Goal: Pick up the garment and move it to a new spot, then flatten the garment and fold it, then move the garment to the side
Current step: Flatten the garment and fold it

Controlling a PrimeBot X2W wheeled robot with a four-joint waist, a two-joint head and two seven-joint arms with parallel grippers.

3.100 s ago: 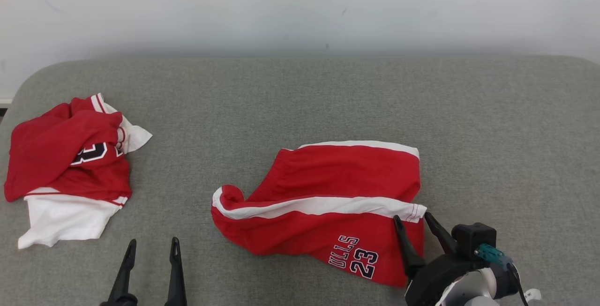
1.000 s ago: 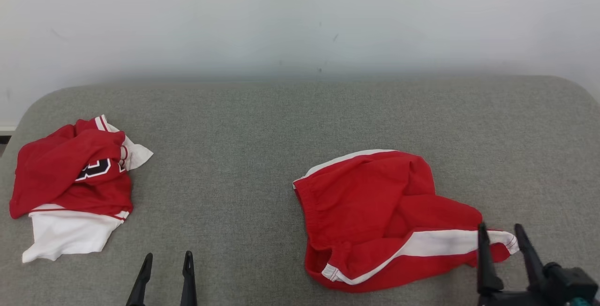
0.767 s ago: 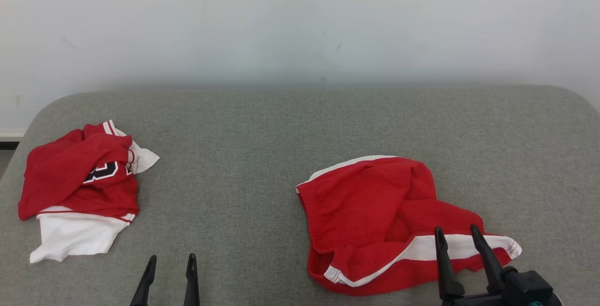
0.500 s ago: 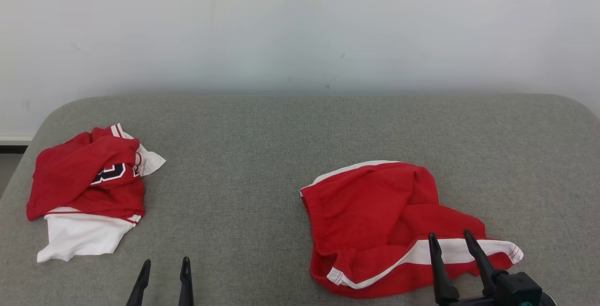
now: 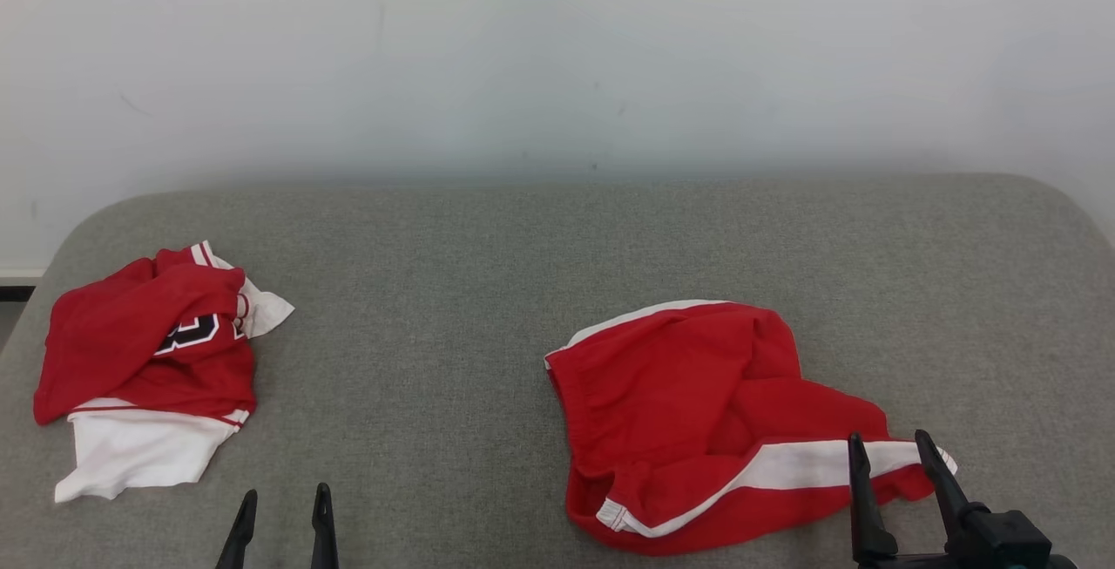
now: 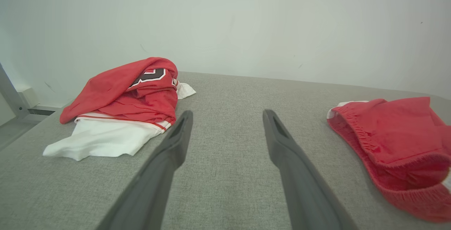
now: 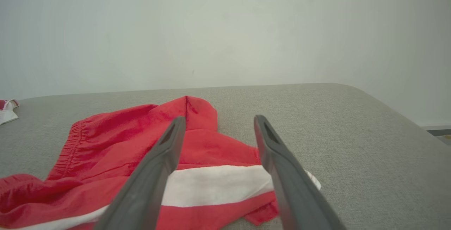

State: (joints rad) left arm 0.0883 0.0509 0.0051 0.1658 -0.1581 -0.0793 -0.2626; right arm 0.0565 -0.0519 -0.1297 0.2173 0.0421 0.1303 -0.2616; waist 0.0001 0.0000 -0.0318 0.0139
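Nearest the camera, the left hand stands fully open above bare grey cloth, holding nothing and touching nothing; its two dark fingers are spread wide. The right hand is likewise spread wide and empty, its fingers poised either side of the leg end of the red shorts; contact with the cloth cannot be determined. The shorts lie rumpled right of centre on the worktop, long axis running left to right: elastic waistband towards the robot's left, leg hem towards its right, with a white stripe along the near side. Well apart, at the left edge, lies a red-and-white jersey pile showing part of a black, white-edged numeral, not fully readable. A pale wall stands behind.
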